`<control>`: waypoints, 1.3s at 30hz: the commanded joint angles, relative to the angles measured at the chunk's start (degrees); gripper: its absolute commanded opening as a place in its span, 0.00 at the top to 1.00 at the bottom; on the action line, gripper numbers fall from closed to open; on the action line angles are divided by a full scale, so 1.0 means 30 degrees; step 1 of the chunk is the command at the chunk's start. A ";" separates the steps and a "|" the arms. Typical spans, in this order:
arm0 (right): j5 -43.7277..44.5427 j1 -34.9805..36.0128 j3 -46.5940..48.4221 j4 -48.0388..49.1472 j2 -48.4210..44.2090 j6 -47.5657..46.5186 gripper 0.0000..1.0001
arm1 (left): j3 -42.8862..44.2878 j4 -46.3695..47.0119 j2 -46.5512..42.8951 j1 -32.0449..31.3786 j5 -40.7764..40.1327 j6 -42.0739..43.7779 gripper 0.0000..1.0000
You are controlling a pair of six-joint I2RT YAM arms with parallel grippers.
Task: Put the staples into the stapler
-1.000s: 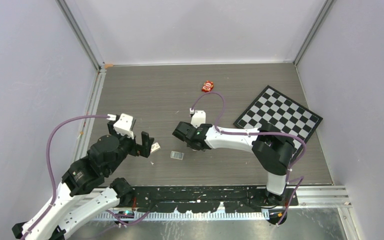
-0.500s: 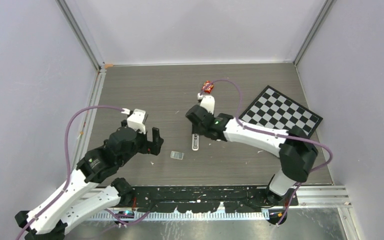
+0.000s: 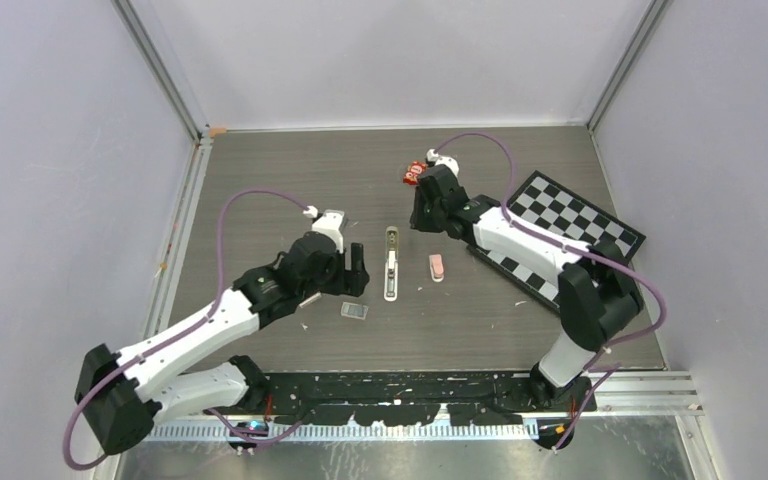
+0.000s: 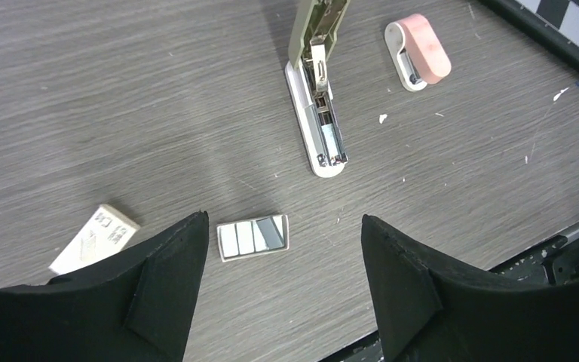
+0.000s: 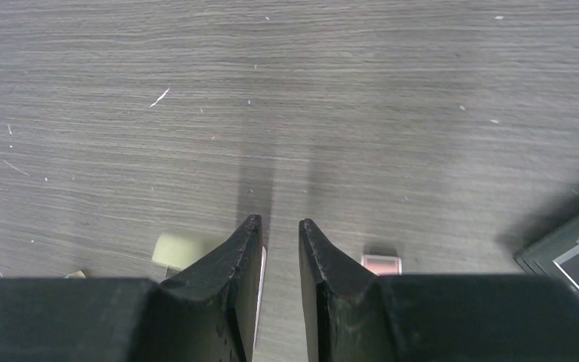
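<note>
I'm aiming the left gripper (image 4: 280, 220), jaws open, squarely astride the staples (image 4: 252, 237) near the stapler (image 4: 318, 113), the right gripper (image 5: 275, 225) idling with jaws nearly closed, empty.

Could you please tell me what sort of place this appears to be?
Probably a robot lab test cell: pale walls framed by aluminium rails, a checkerboard calibration board, and a scuffed wood-grain table.
</note>
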 commanded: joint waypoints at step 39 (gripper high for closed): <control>-0.9773 -0.2310 0.3240 0.3101 0.5836 -0.2713 0.66 | -0.1441 1.3137 1.0272 0.1240 0.2927 -0.2594 0.52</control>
